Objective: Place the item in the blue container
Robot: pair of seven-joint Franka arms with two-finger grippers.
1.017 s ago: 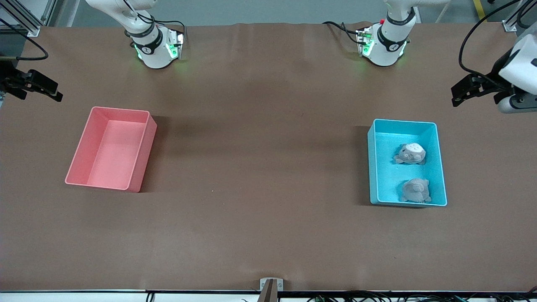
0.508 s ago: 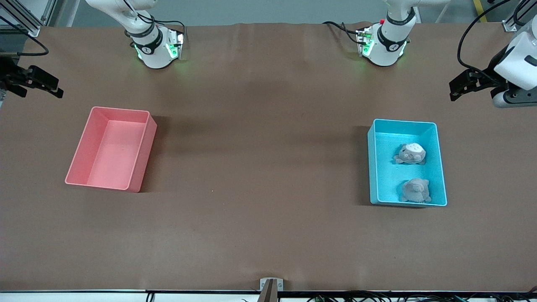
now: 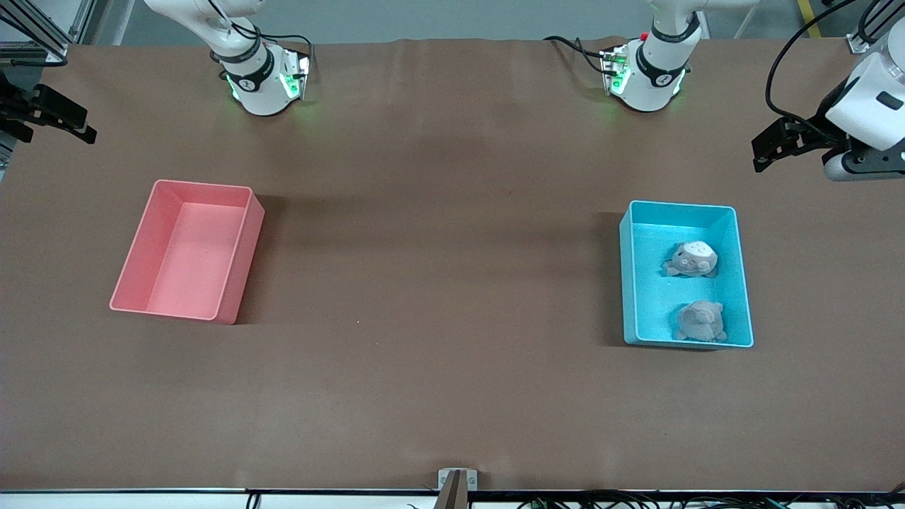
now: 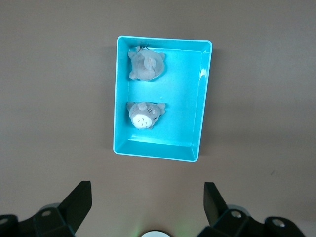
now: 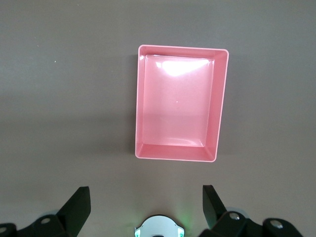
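The blue container stands toward the left arm's end of the table. Two grey plush toys lie in it. One plush shows a white belly, and the other plush lies nearer the front camera. The left wrist view looks down on the container and both plush toys. My left gripper hangs open and empty high over bare table at that end. My right gripper hangs open and empty over the right arm's end.
An empty pink bin of the same shape stands toward the right arm's end, and the right wrist view looks down on this pink bin. A brown cloth covers the table. A small bracket sits at the front edge.
Both grippers have drifted a little toward the bases' side of the table, still open. The bins and the two plush toys have not moved.
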